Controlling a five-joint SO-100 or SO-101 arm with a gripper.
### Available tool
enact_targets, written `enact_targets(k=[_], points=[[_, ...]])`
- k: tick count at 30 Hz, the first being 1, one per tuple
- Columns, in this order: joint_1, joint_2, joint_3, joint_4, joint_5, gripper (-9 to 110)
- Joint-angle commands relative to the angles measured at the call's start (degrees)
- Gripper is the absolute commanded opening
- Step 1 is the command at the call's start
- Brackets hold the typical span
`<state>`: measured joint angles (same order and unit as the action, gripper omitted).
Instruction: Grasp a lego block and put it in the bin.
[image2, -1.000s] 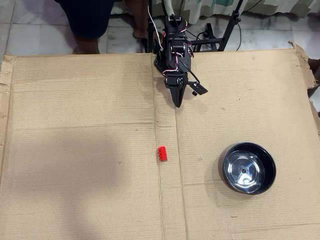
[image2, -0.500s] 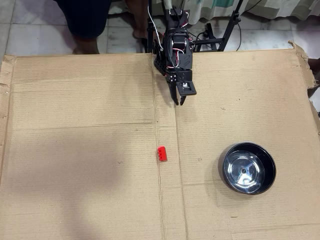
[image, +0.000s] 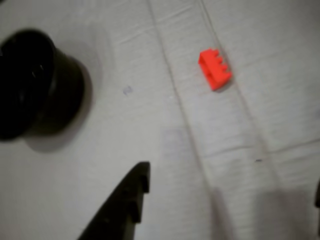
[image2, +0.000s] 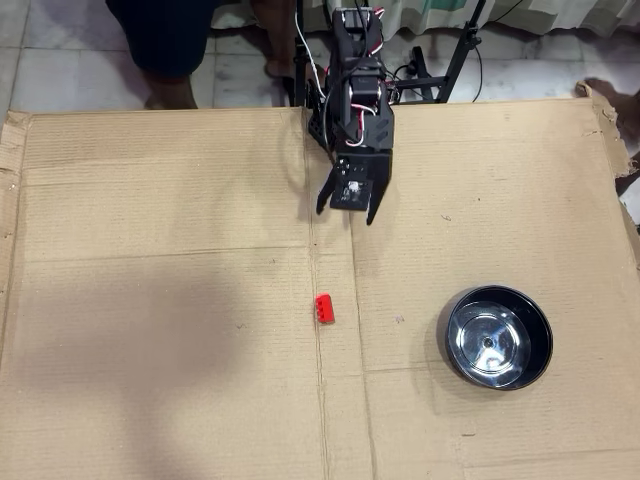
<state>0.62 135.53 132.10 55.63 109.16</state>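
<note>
Overhead view: my gripper (image2: 346, 215) hangs above the cardboard sheet (image2: 160, 200) w/ jaws spread apart, holding nothing. The red lego block (image2: 323, 307) lies on a crease further out, well apart from the bin (image2: 498, 336). I should reach out, centre both fingers astride it, descend — then close.

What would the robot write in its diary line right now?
phase: approach | pincer: open, empty | lego block: on cardboard | bin: empty
</note>
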Motion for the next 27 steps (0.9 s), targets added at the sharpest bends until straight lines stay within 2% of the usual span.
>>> enact_targets(k=[1, 6, 14, 17, 27], points=[[0.35, -6.94, -7.65, -0.79, 2.55, 37], [0.88, -20.3, -20.39, -0.79, 0.79, 37], [2.37, -41.75, -41.13, -0.88, -19.25, 37], [3.08, -49.13, -47.64, -0.79, -23.73, 37], [4.83, -59.77, -51.24, -0.7, -29.62, 37]])
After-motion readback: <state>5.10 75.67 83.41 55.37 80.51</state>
